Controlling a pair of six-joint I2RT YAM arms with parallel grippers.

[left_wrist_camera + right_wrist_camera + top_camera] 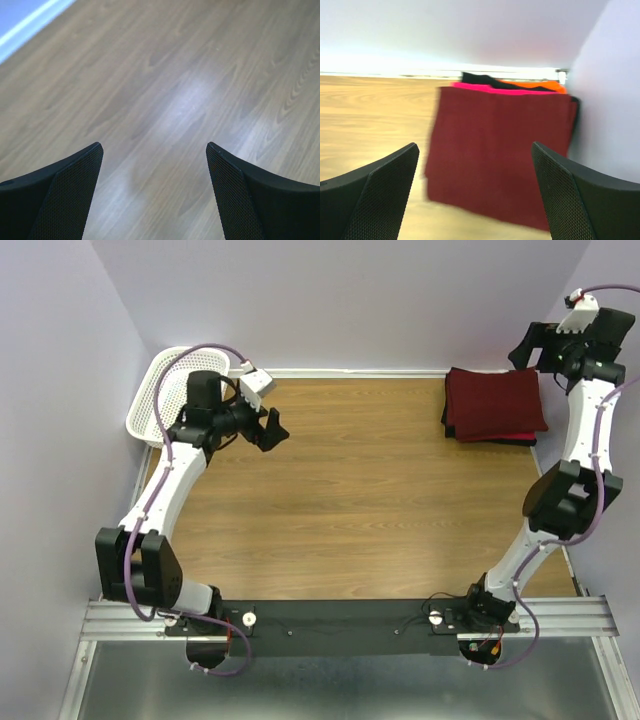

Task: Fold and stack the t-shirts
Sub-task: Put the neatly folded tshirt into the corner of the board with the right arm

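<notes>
Right wrist shows one stack of four t-shirts (500, 150); left fingers (55, 200) and right fingers (375, 200) gape empty

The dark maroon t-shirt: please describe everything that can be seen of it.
The dark maroon t-shirt looks like soft, plain cloth, folded into a flat rectangle. It lies in the far right corner of the table, by the wall, on top of pink cloth, black cloth and orange cloth. Nothing rests on it.
</notes>
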